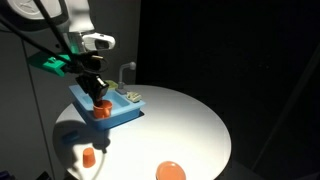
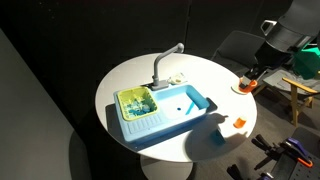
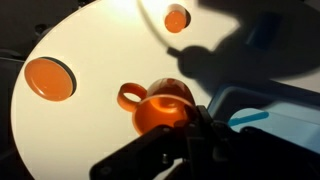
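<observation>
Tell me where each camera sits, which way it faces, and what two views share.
Exterior view: beside the table, looking obliquely across it; shows the arm and claw gripping the orange cup.
Exterior view: higher, looking down on the blue sink; arm enters upper right.
Wrist view: on the wrist, looking down past the claw at cup and table.
Shared: all three show sink and table.

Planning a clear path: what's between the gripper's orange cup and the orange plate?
Nothing. In the wrist view, only bare white table shows between the orange cup, held in the gripper, and the orange plate.
</observation>
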Controlling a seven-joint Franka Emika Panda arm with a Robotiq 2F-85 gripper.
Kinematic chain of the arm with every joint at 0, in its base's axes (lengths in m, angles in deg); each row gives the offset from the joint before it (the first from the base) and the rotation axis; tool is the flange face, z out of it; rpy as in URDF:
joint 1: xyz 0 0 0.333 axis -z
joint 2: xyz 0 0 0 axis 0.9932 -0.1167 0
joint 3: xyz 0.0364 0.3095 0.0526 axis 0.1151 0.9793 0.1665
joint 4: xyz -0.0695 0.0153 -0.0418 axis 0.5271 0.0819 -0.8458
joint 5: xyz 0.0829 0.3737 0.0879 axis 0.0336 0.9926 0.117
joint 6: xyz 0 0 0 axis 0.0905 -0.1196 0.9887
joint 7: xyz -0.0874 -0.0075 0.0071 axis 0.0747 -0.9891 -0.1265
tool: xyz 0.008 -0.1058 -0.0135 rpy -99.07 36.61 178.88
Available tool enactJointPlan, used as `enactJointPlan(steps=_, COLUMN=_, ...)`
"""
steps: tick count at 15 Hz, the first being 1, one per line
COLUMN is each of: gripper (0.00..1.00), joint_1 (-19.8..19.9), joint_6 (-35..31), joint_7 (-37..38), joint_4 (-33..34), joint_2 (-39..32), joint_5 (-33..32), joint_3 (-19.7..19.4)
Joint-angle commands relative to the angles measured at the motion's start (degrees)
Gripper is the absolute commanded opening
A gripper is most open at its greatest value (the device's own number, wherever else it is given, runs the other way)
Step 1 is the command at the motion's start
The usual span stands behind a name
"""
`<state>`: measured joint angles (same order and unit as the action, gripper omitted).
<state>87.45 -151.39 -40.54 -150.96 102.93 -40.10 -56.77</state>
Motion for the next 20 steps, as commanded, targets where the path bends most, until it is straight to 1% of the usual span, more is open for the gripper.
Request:
enactJointPlan(steps=1, gripper=0.02, joint_1=1.71, joint_6=-0.36, joint_7=1.58, joint_4=1.47, joint_2=-0.52, joint_5=-2.48, joint_3=-0.94)
enactJointPlan(steps=5, gripper=0.02, joint_1=3.21, joint_6=-0.48, joint_7=1.62, joint_4=2.12, joint_2=-0.75, joint_5=-3.23, joint_3=-1.96)
enactJointPlan(steps=7, gripper=0.02, joint_1=3.25, joint_6=-0.68, joint_7=1.32, joint_4=2.10, joint_2=-0.48, joint_5=-2.83, joint_3=-2.43)
enactJointPlan(steps=8, gripper=0.06, joint_1=2.32, joint_6=0.15, joint_7=0.30, joint_4=1.22, joint_2=-0.05, joint_5=-2.02, joint_3=-2.62)
enactJointPlan(steps=17, gripper=0.06, joint_1=2.43, joint_6=0.10, joint_7=0.28, joint_4=1.39, joint_2=-0.05, joint_5=-2.00, joint_3=-2.86)
enactJointPlan(steps=18, gripper=0.02, joint_1=2.43, joint_6=0.10, joint_7=0.28, joint_4=1.39, joint_2=-0.05, joint_5=-2.00, joint_3=-2.86)
enactJointPlan(steps=20, gripper=0.02, joint_1=1.90, joint_6=0.21, joint_7=0.30, joint_4=1.86, joint_2=-0.59, joint_5=-1.69, joint_3=-2.64)
